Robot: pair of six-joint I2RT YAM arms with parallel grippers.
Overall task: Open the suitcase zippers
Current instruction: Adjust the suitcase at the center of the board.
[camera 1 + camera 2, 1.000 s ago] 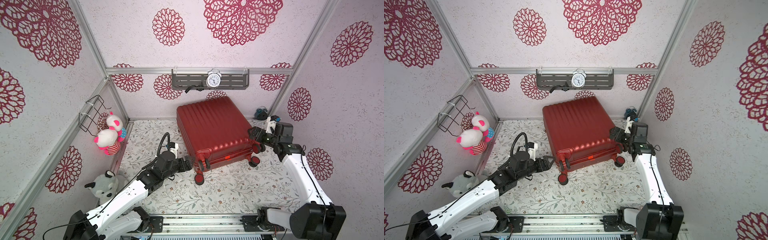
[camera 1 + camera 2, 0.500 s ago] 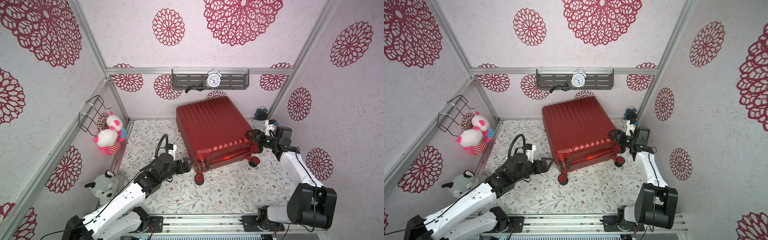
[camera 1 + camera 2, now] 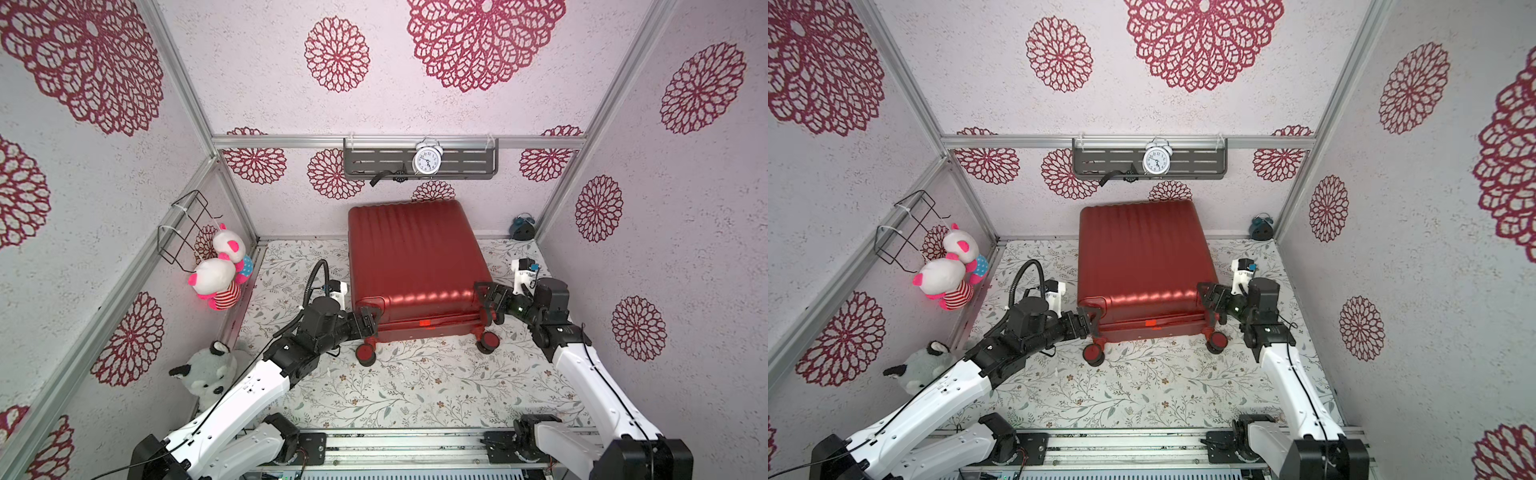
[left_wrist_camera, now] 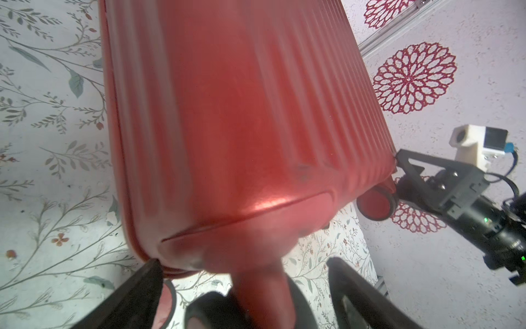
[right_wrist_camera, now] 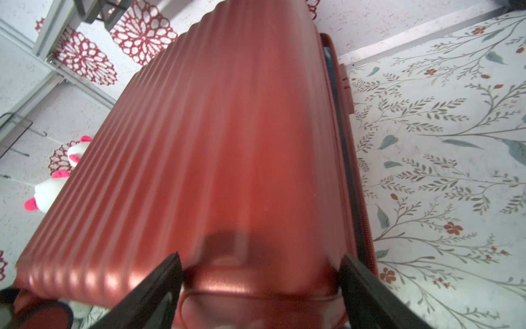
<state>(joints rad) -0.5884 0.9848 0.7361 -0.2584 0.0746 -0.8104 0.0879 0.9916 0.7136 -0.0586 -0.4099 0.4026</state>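
**Red suitcase flanked by two robot arms.** A glossy red suitcase (image 3: 411, 257) lies flat on the flower-patterned tabletop (image 3: 415, 386). Its far end is close to the back edge, it sits midway between the side edges, and its wheels are turned toward the front edge.

The left claw (image 3: 369, 320) sits at the case's front-left corner, just above a red-and-black wheel (image 3: 365, 353), with its jaws spread wide. In the left wrist view its two black fingers (image 4: 133, 296) straddle the wheel mount, one tip touching the corner of the shell.

The right claw (image 3: 486, 303) meets the front-right corner, its jaws likewise wide. In the right wrist view its fingers (image 5: 367, 290) flank the shell's rounded corner. Whether either claw presses on the case cannot be told.

The zippers (image 5: 360, 199) show as a thin red track along the seam between the shell halves. A dark slit runs beside the track on the side facing the tabletop's right edge, and the pulls are too small to make out.

On the back wall a white alarm clock (image 3: 426, 160) stands on a grey shelf (image 3: 374, 163), seen in both top views. A small blue clock (image 3: 523, 226) sits in the back-right corner. Pink-and-white plush toys (image 3: 218, 274) hang by the left edge, and a grey plush animal (image 3: 208, 374) sits near the front-left corner.
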